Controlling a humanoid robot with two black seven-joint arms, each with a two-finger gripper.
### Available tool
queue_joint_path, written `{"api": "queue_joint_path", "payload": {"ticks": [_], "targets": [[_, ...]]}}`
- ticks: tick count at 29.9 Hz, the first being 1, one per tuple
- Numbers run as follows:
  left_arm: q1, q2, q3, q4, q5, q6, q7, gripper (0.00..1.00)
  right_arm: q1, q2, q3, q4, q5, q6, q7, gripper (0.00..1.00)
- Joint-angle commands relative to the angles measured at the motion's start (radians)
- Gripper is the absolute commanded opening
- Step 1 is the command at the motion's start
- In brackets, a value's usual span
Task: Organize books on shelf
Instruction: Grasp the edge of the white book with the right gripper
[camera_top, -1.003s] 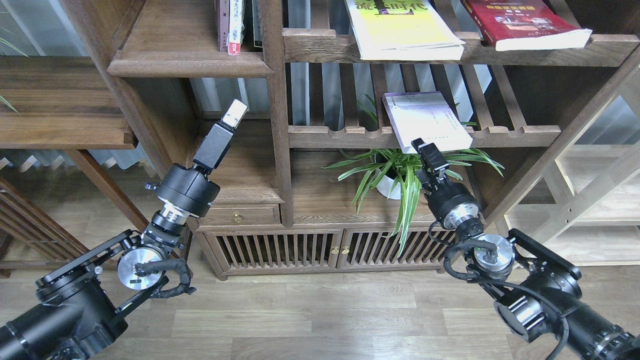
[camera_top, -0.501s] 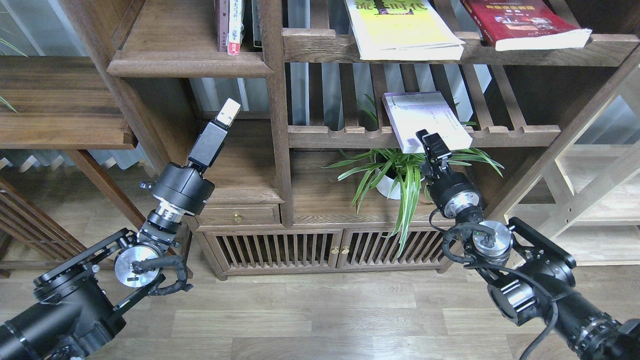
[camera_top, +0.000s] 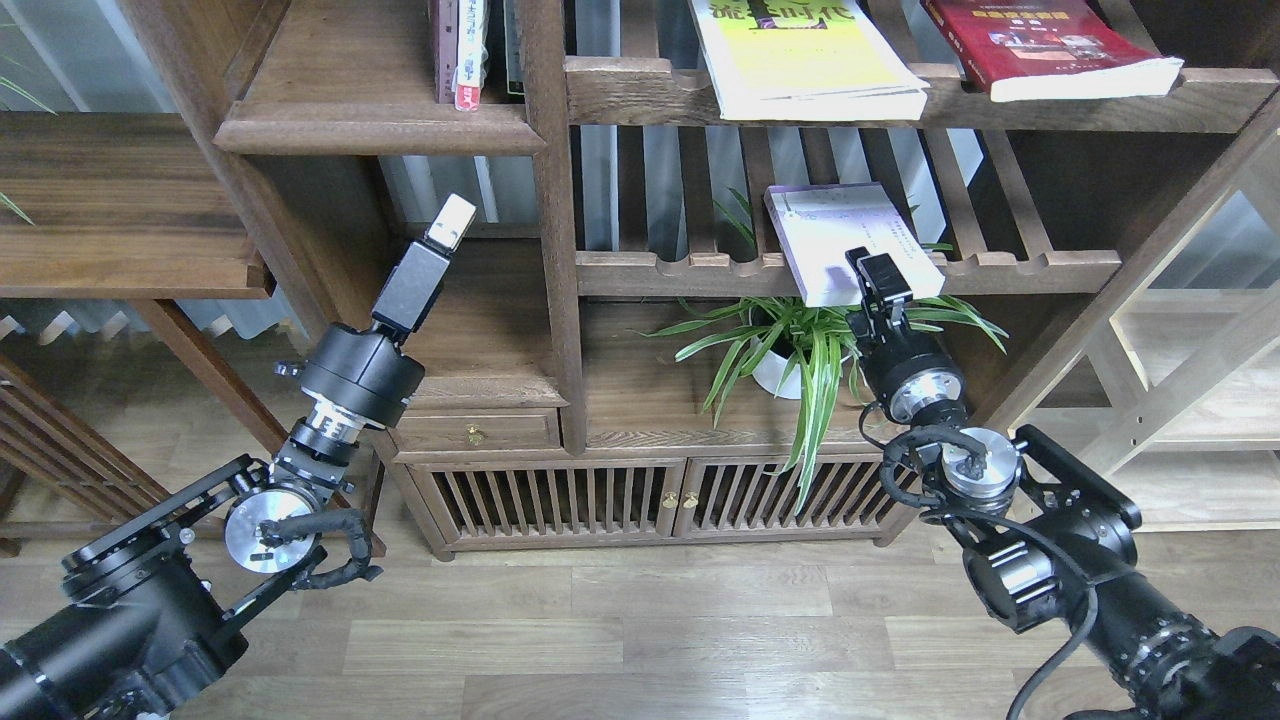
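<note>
Starting at the left: left gripper (camera_top: 452, 219) hanging raised in front of the lower left bay, beside the central post, touching nothing; fingers seen end-on and pressed into one pale tip, so no telling whether open or closed. Probably waiting as a spare hand.

Above it, solid-plank shelf (camera_top: 375, 125) carrying only narrow upright books (camera_top: 460, 50) at its right end, leaving bare wood, likely the place meant for the loose paperbacks.

Moving right: yellow-green book (camera_top: 800, 60) lying flat on the upper slatted shelf (camera_top: 640, 95), its near edge overhanging the rail. Below, pale lilac book (camera_top: 850, 240) lying flat and skewed on the lower slatted shelf (camera_top: 1010, 268), near corner jutting past the rail, handy for a pinch from the front.

Right gripper (camera_top: 878, 275) reaching up at that jutting edge, over the potted plant (camera_top: 790, 350); jaws dark and overlapping the cover, grip impossible to judge.

Far right: dark red book (camera_top: 1040, 45) lying flat on the upper rail, also overhanging.
</note>
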Motion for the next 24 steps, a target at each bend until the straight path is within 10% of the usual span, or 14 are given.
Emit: {"api": "queue_joint_path", "payload": {"ticks": [1, 24], "targets": [[0.009, 0.005, 0.000, -0.001, -0.001, 0.000, 0.000, 0.99, 0.006, 0.015, 0.000, -0.024, -0.002, -0.001, 0.000, 0.95], [0.008, 0.002, 0.000, -0.007, -0.001, 0.000, 0.000, 0.99, 0.115, 0.064, -0.003, -0.159, -0.010, -0.047, -0.005, 0.94]]}}
